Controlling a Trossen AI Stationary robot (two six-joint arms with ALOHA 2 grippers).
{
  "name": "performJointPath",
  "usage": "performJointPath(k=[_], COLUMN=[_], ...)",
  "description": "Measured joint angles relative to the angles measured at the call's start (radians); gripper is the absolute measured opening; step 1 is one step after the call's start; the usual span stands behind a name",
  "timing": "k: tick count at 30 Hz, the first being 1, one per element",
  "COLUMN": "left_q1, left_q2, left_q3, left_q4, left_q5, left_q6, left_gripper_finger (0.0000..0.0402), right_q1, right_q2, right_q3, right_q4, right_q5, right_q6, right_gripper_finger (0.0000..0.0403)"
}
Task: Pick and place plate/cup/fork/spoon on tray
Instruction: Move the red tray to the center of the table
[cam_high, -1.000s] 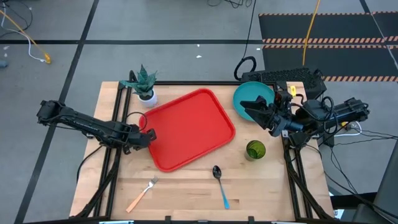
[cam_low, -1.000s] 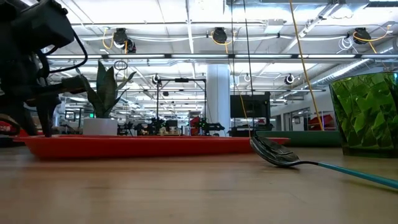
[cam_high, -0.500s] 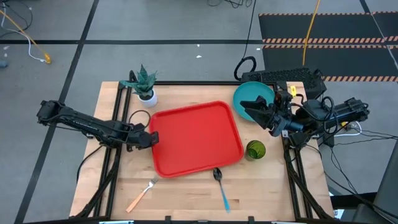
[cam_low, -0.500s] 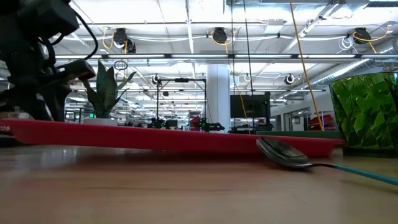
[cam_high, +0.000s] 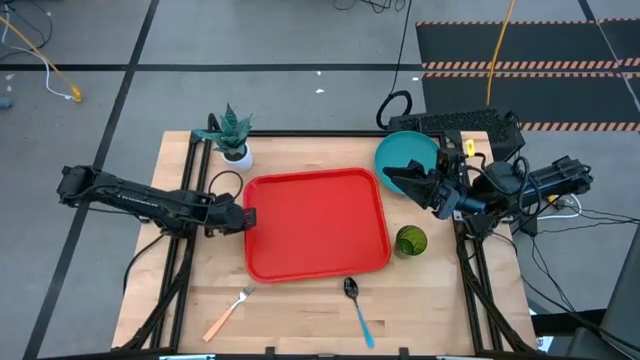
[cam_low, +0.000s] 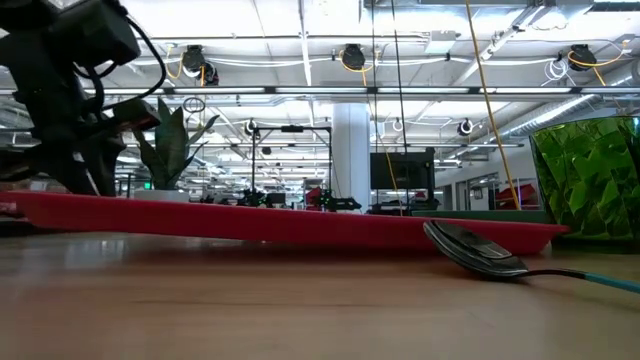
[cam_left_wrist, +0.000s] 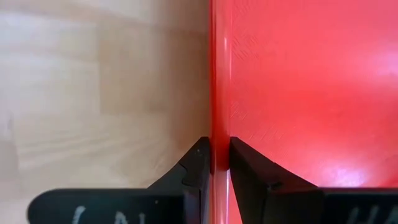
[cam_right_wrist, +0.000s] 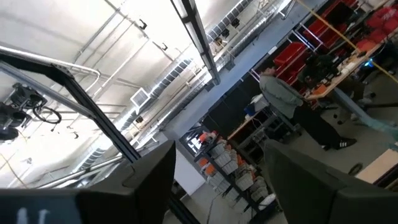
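Note:
The red tray (cam_high: 315, 222) lies mid-table, square to the table's edges; it also shows in the low view (cam_low: 300, 225). My left gripper (cam_high: 247, 216) is shut on its left rim. The teal plate (cam_high: 405, 155) lies at the far right. My right gripper (cam_high: 395, 180) hovers open by the plate's near edge, and its wrist view shows the ceiling and the room beyond the table. The green cup (cam_high: 410, 241) stands right of the tray. The blue-handled spoon (cam_high: 355, 305) and the orange-handled fork (cam_high: 230, 312) lie near the front edge. My left gripper pinches the tray's left rim (cam_left_wrist: 219, 146) between its two fingers, one finger inside the tray and one outside it. The fingers come down steeply from the table's left and lie across the rim. The tray's right part rests on the table.
A white pot with a green plant (cam_high: 232, 138) stands at the far left, just beyond the tray's corner. The spoon's bowl (cam_low: 480, 255) lies close to the tray's near edge. A dark keyboard (cam_high: 455, 122) lies beyond the plate.
My left gripper, holding the rim, has swung the tray clockwise as seen from above, from a slant to square with the table's edges, and the tray has slid toward the right and near edges. The spoon has shifted a little toward the near edge.

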Motion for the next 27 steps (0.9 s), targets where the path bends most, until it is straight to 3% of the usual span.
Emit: performJointPath(k=[12, 27], left_q1=[0.167, 0.244], left_q2=[0.000, 0.000], left_q3=[0.000, 0.081], left_q4=[-0.007, 0.000], left_q5=[0.111, 0.096], left_q6=[0.328, 0.351], left_gripper_finger=[0.0056, 0.0055], right_q1=[0.006, 0.006], right_q2=[0.018, 0.018], right_q3=[0.000, 0.000], right_q4=[0.008, 0.007], right_q5=[0.001, 0.000], right_q6=[0.026, 0.019], right_gripper_finger=[0.0239, 0.0239])
